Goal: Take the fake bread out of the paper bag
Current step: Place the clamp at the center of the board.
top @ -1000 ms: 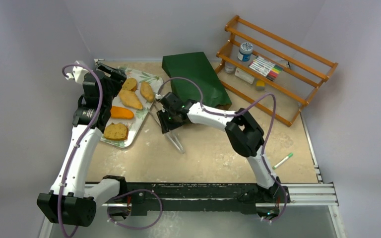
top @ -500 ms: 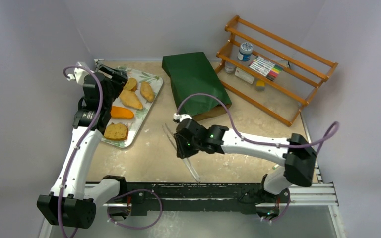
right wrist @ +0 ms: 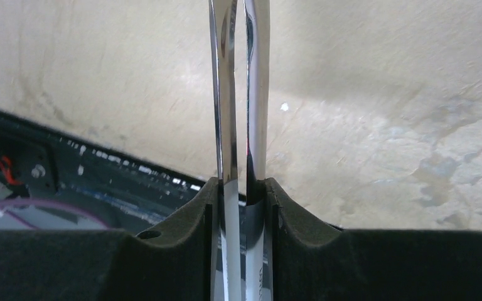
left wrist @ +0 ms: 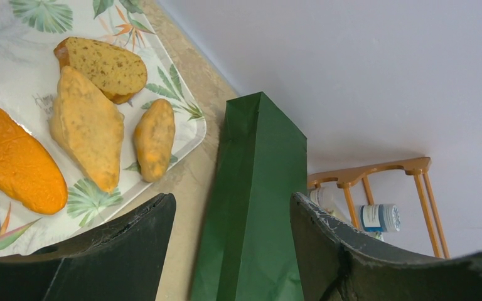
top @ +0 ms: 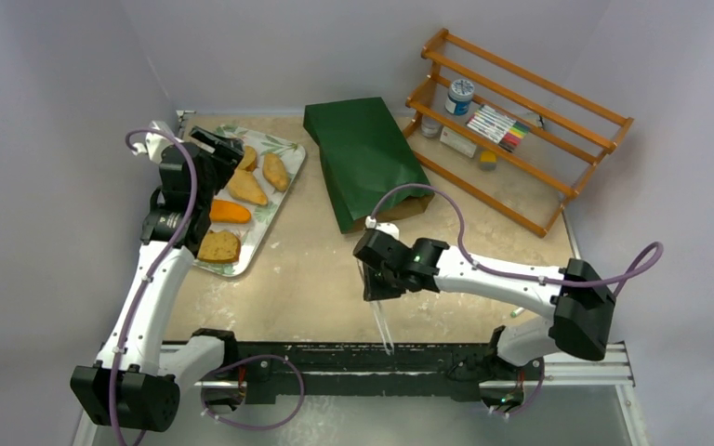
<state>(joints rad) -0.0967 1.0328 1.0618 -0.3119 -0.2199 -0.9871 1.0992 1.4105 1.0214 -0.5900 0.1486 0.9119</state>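
Note:
The dark green paper bag (top: 363, 158) lies flat at the back middle of the table, its brown mouth facing the near right; it also shows in the left wrist view (left wrist: 257, 207). Several fake bread pieces (top: 245, 186) lie on the floral tray (top: 284, 147), also seen in the left wrist view (left wrist: 88, 128). My left gripper (top: 218, 144) is open and empty above the tray's far end (left wrist: 232, 200). My right gripper (top: 377, 290) is shut on metal tongs (top: 384, 323), whose joined end points at the table's near edge (right wrist: 238, 94). The bag's inside is hidden.
A wooden rack (top: 521, 121) with markers and jars stands at the back right. A green pen (top: 530, 302) lies near the right edge. The black rail (top: 381, 358) runs along the near edge under the tongs' joined end.
My right arm has swung the tongs from beside the tray down and to the right, to the near edge. The left gripper has shifted slightly over the tray.

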